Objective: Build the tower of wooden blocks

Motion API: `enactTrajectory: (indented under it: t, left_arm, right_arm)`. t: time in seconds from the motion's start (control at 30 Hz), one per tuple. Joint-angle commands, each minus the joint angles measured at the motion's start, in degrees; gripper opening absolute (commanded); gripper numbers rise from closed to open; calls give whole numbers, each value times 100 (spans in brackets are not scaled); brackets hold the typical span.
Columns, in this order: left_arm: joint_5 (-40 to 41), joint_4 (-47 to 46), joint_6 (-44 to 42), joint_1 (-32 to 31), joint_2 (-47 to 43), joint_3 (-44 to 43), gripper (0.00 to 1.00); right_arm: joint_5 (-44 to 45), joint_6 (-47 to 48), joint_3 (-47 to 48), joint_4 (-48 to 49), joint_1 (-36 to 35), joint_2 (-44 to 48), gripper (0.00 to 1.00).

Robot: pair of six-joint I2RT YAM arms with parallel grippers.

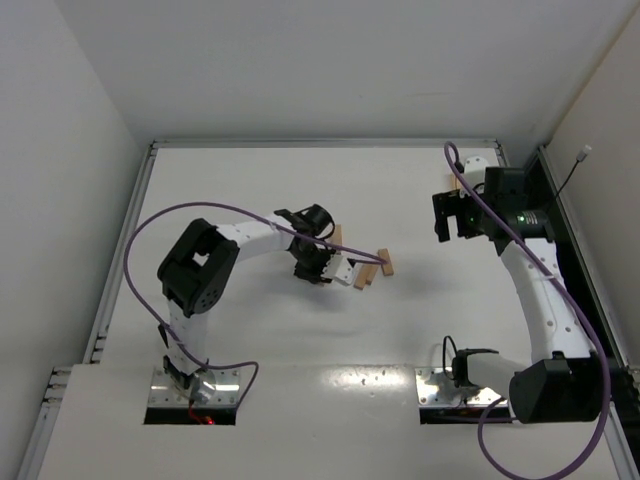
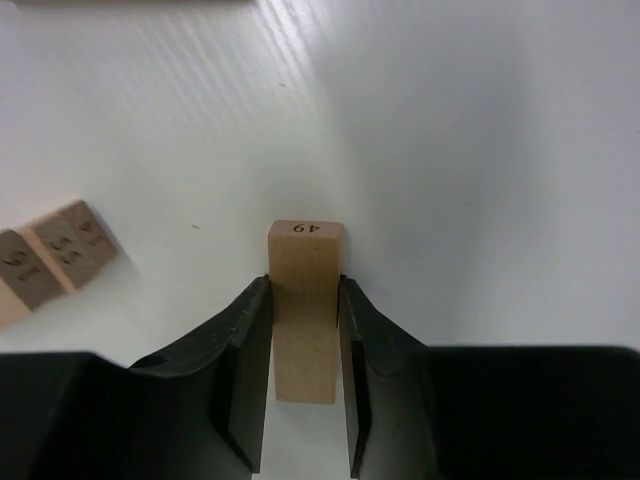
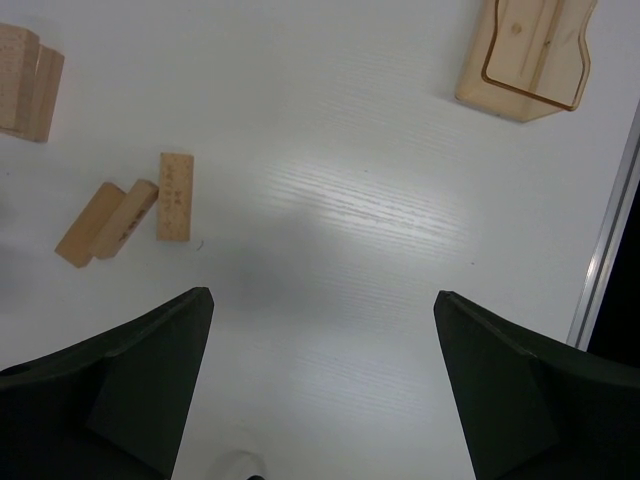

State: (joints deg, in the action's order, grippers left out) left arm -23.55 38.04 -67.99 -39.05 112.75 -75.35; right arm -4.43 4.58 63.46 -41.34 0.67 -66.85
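1. Wood block stamped 49 (image 2: 305, 250) is clamped between the black fingers (image 2: 245, 340) of the left gripper (image 2: 304, 288). Its long axis runs out along the fingers and its stamped end faces the wrist camera. It is well left of the tan tray (image 3: 525, 55).
2. Left arm (image 1: 215, 255) is bent over the white table (image 1: 250, 180), reaching toward mid-table, far left of the tray.
3. Numbered blocks (image 2: 58, 252) lie in a row just left of the clamped block in the left wrist view. They touch side by side and the frame edge cuts them off.
4. Three loose blocks (image 3: 125, 215) lie flat on the table in the right wrist view, well left of the tray. Two are tilted and touch along their long sides. The third lies straight, just beside them.
5. Corner pair of blocks (image 3: 28, 80) sits at the top left of that view, farthest from the tray. They are pressed together and cropped, so cannot tell if they are stacked.
6. Wood block tower is not yet a column. The top view shows flat blocks (image 1: 386, 262) low on the table, between the left gripper and the tray side.
7. Right gripper (image 3: 322, 297) has its fingers spread wide with nothing between them, over bare table near the tray.
8. Metal rail (image 3: 605, 250) runs along the table edge just right of the tray.
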Motion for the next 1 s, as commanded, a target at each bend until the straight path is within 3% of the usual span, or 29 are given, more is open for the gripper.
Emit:
enactTrajectory:
  t: [0.0,0.13,0.17,0.3,0.33,0.4,0.53,0.67,0.97]
  left_arm:
    - [-184,327,740,-68,-471,337,0]
    - [-107,-173,2690,371,-1260,581,0]
    - [51,-357,3642,450,-1490,696,0]
    - [1789,-1377,6065,398,-2616,1093,0]
    - [2619,-1378,6591,337,-2705,1006,0]
    - [2961,-1073,7715,336,-2566,454,0]
    - [2707,236,8798,494,-1585,-970,0]
    - [2417,1168,9733,547,-565,-2374,0]
    - [2486,1126,10815,293,248,-3284,0]
  right_arm:
    - [-208,-106,149,82,39,-4,90]
    - [-190,-404,35,267,-23,110,100]
    - [-190,-527,-44,345,-23,111,100]
    - [-59,-1167,-281,478,-23,111,100]
    - [37,-1370,-334,574,-23,50,100]
    - [309,-1774,-474,663,-23,-20,97]
    - [662,-2723,-528,812,-23,-266,91]
    - [881,-3155,-80,497,-23,-582,93]
    - [908,-3288,298,320,30,-838,91]
